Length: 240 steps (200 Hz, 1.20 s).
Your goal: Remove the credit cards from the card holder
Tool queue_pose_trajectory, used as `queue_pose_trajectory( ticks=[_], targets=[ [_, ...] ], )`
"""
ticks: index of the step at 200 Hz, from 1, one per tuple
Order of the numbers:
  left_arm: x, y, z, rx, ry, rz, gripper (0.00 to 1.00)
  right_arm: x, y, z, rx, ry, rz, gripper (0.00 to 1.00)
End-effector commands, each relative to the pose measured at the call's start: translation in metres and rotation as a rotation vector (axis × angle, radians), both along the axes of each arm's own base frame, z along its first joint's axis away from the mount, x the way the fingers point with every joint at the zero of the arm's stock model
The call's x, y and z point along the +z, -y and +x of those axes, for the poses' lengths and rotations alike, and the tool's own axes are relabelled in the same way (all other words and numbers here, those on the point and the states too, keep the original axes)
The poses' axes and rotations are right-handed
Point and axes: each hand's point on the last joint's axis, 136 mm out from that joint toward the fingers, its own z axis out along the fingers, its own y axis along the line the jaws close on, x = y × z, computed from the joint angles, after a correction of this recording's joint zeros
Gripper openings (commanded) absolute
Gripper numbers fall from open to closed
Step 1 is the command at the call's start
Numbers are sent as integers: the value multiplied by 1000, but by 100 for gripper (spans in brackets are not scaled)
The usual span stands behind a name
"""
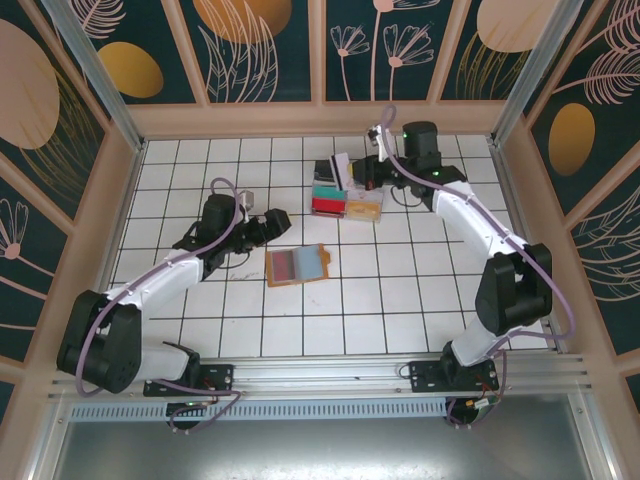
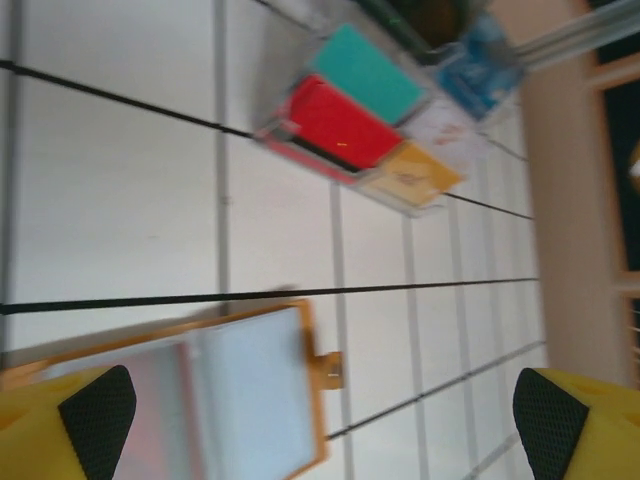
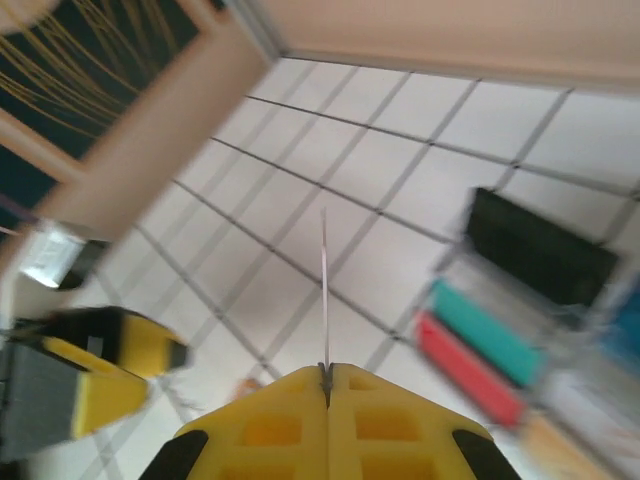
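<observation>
Here, tan-orange card holder [image 1: 298,265] open flat, pockets up.

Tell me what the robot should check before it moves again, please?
1. Left pincer open: ok.
2. Right pincer shut on a card: ok.
3. Card holder lying open on the table: ok.
4. Held card lined up over the card tray: cannot tell.
5. Cards left inside the card holder: cannot tell, too blurry.
</observation>
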Motion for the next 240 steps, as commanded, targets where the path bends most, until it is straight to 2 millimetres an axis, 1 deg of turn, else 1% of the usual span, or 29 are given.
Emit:
queue_pose_trajectory(
  ticks=[1, 15, 34, 65, 89, 125, 144, 175, 190, 205, 217, 240],
  targets=[
    [-20, -28, -6, 54, -27, 178, 99, -19, 29, 9, 36, 142, -278, 0],
    [-22, -33, -8, 62, -33, 204, 99, -23, 36, 16, 58, 206, -349, 0],
    [-20, -34, -9, 64, -24, 204, 99, -34, 43, 26, 115, 205, -444, 0],
    [-19, -34, -12, 57, -16, 200, 99, -60, 50, 31, 255, 221, -617, 0],
    [-22, -32, -15, 42, -25, 190, 99, -79, 55, 25, 359, 224, -724, 0],
    [-25, -27, -18, 28, -30, 160, 99, -94, 61, 34, 375, 196, -808, 0],
    [-26, -26, -19, 25, -32, 150, 99, -107, 60, 32, 406, 171, -839, 0],
    [-29, -24, -20, 11, -44, 145, 99, -119, 46, 31, 468, 180, -857, 0],
    [-30, -23, -20, 6, -49, 142, 99, -121, 41, 36, 478, 195, -871, 0],
    [-32, -22, -21, 5, -53, 138, 99, -124, 39, 42, 480, 200, -889, 0],
    [-32, -22, -22, 4, -54, 137, 99, -127, 40, 45, 480, 198, -908, 0],
    [-34, -23, -25, 5, -58, 132, 99, -127, 40, 48, 480, 209, -935, 0]
  ],
)
